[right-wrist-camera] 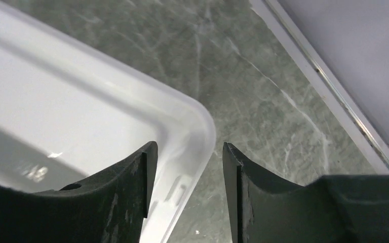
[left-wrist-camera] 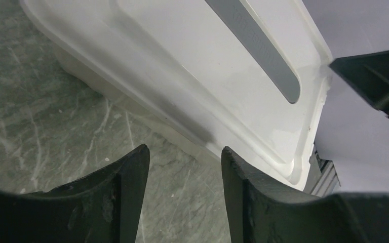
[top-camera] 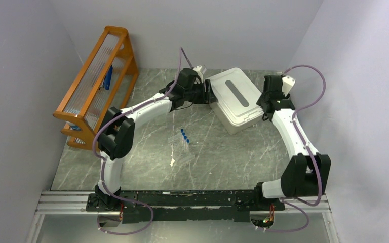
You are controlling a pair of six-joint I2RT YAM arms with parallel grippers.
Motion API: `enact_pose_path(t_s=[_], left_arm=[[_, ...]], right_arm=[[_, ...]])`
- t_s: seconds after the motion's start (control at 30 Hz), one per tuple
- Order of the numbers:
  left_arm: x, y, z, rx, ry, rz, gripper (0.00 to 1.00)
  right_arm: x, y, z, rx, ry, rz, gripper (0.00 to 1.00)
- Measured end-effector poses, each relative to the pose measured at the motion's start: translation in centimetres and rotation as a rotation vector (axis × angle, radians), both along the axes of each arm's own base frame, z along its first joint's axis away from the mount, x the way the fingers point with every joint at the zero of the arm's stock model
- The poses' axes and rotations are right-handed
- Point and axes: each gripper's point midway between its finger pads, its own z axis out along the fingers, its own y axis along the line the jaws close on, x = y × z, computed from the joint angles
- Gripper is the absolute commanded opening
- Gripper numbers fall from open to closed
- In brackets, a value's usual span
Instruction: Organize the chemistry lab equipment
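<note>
A white lidded box (top-camera: 235,98) with a grey strip on its lid sits at the back middle of the table. My left gripper (top-camera: 210,94) is at its left edge. In the left wrist view that gripper (left-wrist-camera: 185,152) is open over bare table, with the box (left-wrist-camera: 197,66) just beyond its tips. My right gripper (top-camera: 263,101) is at the box's right edge. It is open (right-wrist-camera: 187,149), and the rounded corner of the lid (right-wrist-camera: 197,126) lies between its fingers without being pinched. Tiny blue-capped pieces (top-camera: 184,135), clear thin tubes (top-camera: 181,148) and a small white piece (top-camera: 172,162) lie mid-table.
The big orange wooden rack (top-camera: 99,83) stands at the back left against the wall, with a blue item inside. Grey walls close in on the left, back and right. The arms' bases and a black rail (top-camera: 182,200) line the near edge.
</note>
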Motion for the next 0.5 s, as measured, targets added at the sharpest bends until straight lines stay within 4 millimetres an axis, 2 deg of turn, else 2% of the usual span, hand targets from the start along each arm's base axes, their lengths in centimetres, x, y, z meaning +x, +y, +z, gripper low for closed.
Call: enact_pose_path(t_s=[0.17, 0.23, 0.33, 0.47, 0.5], left_arm=[[0.5, 1.2, 1.5, 0.047, -0.059, 0.032, 0.64], [0.5, 2.0, 2.8, 0.069, -0.091, 0.053, 0.66], [0.4, 3.7, 6.1, 0.081, -0.161, 0.096, 0.70], [-0.6, 6.6, 10.3, 0.097, -0.238, 0.164, 0.75], [-1.0, 7.6, 11.3, 0.107, -0.254, 0.184, 0.76]], right_arm=[[0.7, 2.2, 3.8, 0.050, -0.108, 0.131, 0.59], [1.5, 3.4, 4.5, 0.069, -0.130, 0.187, 0.61], [2.7, 6.0, 3.5, 0.107, -0.110, 0.292, 0.62], [3.4, 9.4, 0.2, 0.153, -0.024, 0.401, 0.64], [3.8, 10.0, 0.0, 0.149, -0.027, 0.419, 0.64]])
